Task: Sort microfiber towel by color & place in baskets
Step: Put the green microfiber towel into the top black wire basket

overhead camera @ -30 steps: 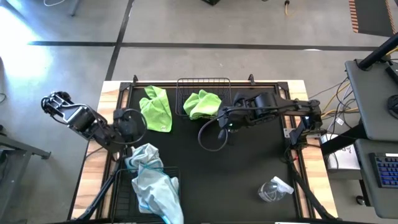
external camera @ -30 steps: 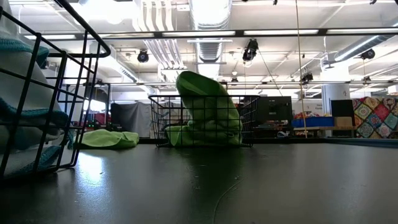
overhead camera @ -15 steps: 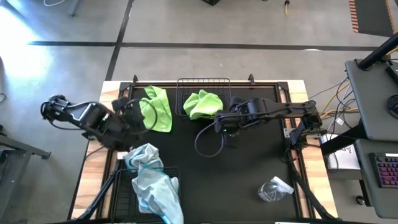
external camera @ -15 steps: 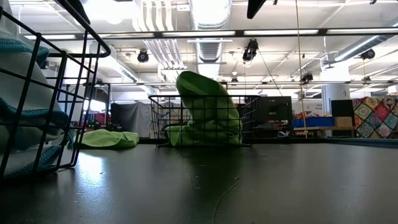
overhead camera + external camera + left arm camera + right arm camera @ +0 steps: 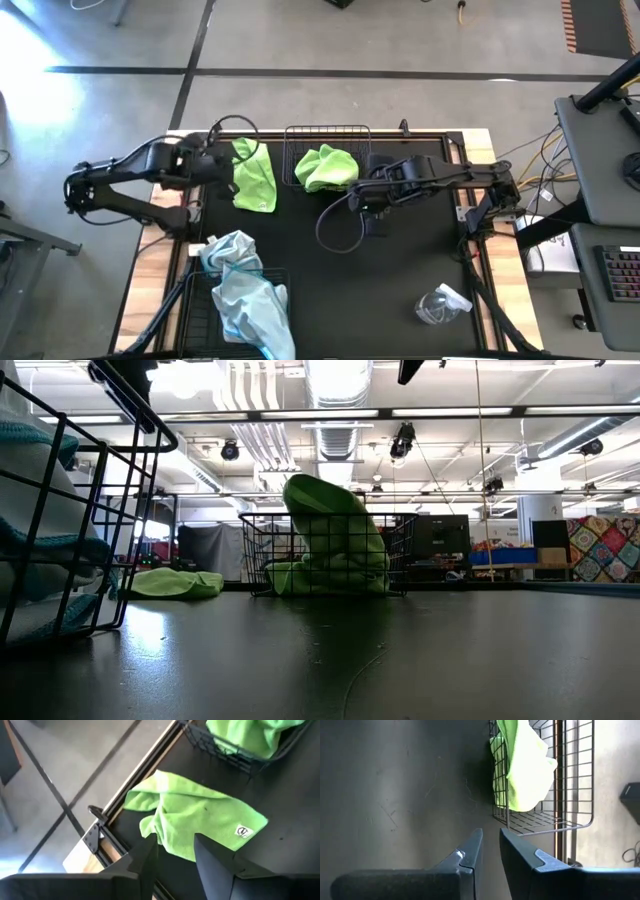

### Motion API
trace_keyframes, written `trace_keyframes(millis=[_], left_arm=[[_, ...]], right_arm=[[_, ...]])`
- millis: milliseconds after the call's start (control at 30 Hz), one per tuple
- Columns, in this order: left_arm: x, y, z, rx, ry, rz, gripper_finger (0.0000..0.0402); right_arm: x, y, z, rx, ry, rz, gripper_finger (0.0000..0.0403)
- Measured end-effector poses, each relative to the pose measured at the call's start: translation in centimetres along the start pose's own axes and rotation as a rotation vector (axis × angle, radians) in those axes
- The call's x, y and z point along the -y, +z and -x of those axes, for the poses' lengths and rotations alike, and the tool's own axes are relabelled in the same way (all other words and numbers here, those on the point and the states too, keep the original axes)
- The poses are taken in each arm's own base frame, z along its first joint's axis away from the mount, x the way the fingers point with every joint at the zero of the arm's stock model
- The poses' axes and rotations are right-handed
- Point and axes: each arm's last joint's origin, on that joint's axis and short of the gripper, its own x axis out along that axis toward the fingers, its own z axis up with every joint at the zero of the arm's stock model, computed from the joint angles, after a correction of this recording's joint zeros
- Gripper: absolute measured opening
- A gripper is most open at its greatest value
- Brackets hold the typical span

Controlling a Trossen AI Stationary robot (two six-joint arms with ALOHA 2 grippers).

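Observation:
A lime green microfiber towel (image 5: 252, 175) lies crumpled flat on the black mat at the far left, and also shows in the left wrist view (image 5: 195, 820). My left gripper (image 5: 222, 165) hangs open above its left edge, fingers (image 5: 215, 862) clear of the cloth. Another green towel (image 5: 325, 167) is heaped in the far basket (image 5: 327, 132), partly draped over its rim. My right gripper (image 5: 490, 845) hovers just right of that basket, slightly open and holding nothing. Light blue towels (image 5: 245, 295) fill the near-left basket (image 5: 197, 310).
A clear plastic wrapper (image 5: 440, 305) lies at the near right of the mat. A loop of black cable (image 5: 335, 225) hangs below my right arm over the mat's middle. Bare mat spans the centre and right. The table's wooden edge and a clamp (image 5: 95, 837) lie beside the left towel.
My left gripper has swung from beside the near-left basket toward the table's far edge, and now hangs over the left edge of the green towel on the mat. No towel has moved.

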Motion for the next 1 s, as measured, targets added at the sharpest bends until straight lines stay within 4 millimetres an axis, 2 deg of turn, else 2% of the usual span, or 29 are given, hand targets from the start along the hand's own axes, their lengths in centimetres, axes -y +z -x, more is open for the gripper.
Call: trace_keyframes(millis=[167,367,533,867,1000], left_arm=[[-0.2,0.5,-2.9,-0.101,-0.026,-0.015,0.0127],[0.5,-0.3,-7.4,-0.193,-0.168,0.038,0.0130],[1.2,-0.6,-9.2,-0.148,-0.250,0.028,0.0130],[0.8,-3.3,-13.3,-0.255,-0.318,0.021,0.0130],[1.0,-3.5,-14.5,-0.197,-0.336,-0.010,0.0130]], right_arm=[[0.6,-0.4,0.7,0.018,-0.003,0.016,0.0059],[1.4,-1.1,1.7,0.044,-0.006,0.020,0.0059],[2.1,-1.5,2.3,0.060,-0.011,0.001,0.0059],[3.7,-1.7,2.0,0.048,-0.028,-0.087,0.0059],[4.4,-1.7,1.8,0.043,-0.035,-0.164,0.0059]])
